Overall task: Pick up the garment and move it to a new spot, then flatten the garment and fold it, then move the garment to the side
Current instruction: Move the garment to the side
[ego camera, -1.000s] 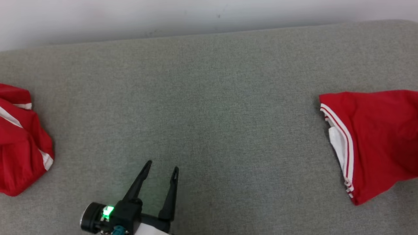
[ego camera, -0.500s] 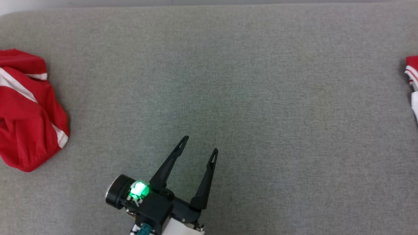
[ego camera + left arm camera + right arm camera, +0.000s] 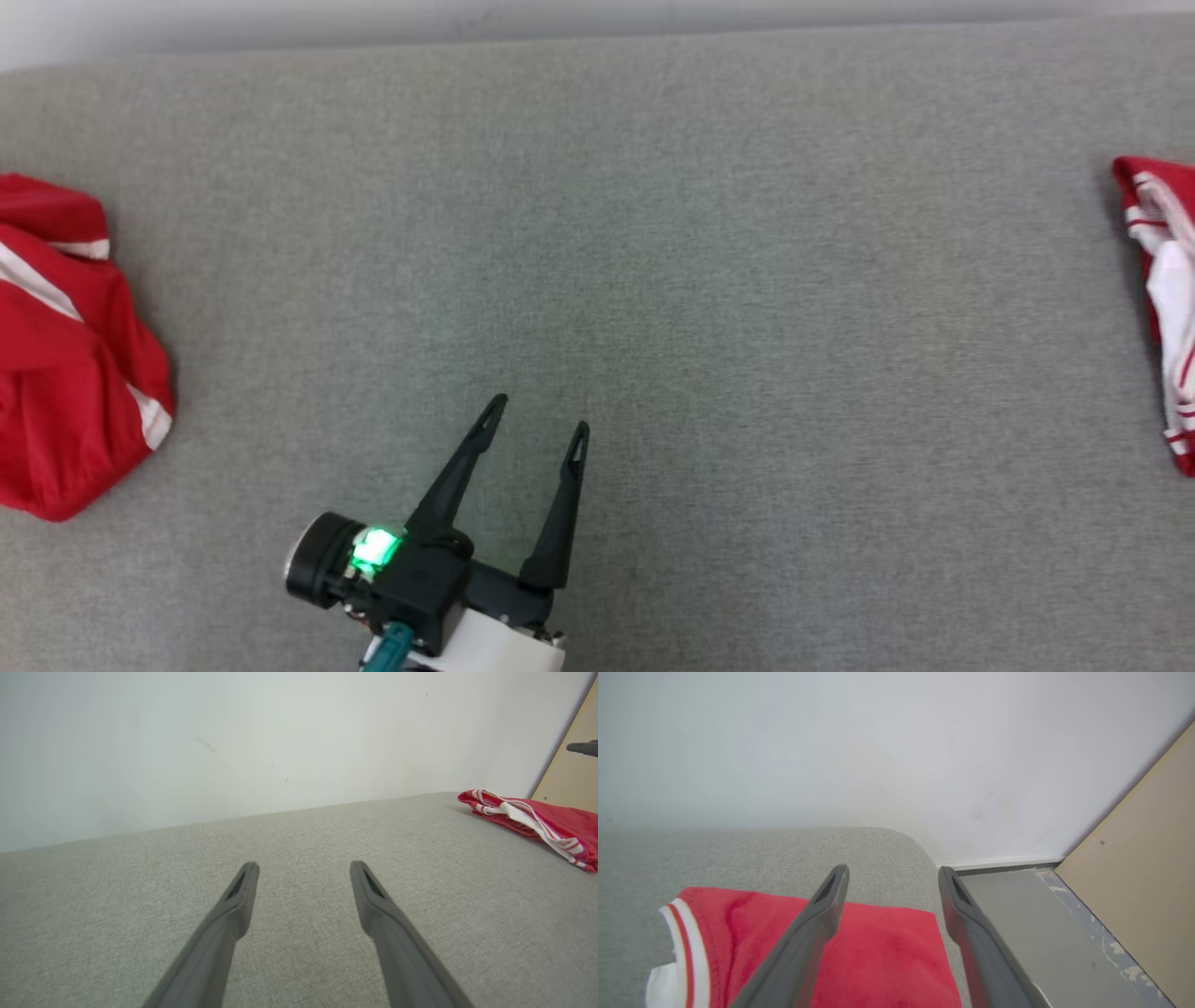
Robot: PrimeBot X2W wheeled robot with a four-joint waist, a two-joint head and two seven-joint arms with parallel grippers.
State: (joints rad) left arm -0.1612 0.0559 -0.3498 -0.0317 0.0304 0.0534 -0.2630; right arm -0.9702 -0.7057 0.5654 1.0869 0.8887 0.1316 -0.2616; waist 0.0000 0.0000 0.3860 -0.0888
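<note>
1. Nearest in the head view, the left gripper (image 3: 540, 413) is seen low in the picture. Its two dark fingers are spread wide and nothing is held between them (a green light is lit on its wrist).
2. Beneath it, a grey padded surface (image 3: 747, 280) is spread out. In the left wrist view the fingers are pointed across bare fabric.
3. Out to the robot's left, a crumpled red garment (image 3: 65, 355) with white stripes is heaped at the picture's edge. It is well apart from the left gripper.
4. Over at the right edge, a flat red garment (image 3: 1162, 308) with white trim is laid near the surface's far right corner.
5. In the right wrist view, the right gripper (image 3: 893, 869) is held over that flat garment, fingers parted and no cloth pinched between them. Whether they touch the cloth cannot be told.
6. Farthest back, a pale wall (image 3: 233, 742) is seen. Past the rounded corner of the surface there are a grey floor (image 3: 1017, 914) and a tan board (image 3: 1148, 858).
</note>
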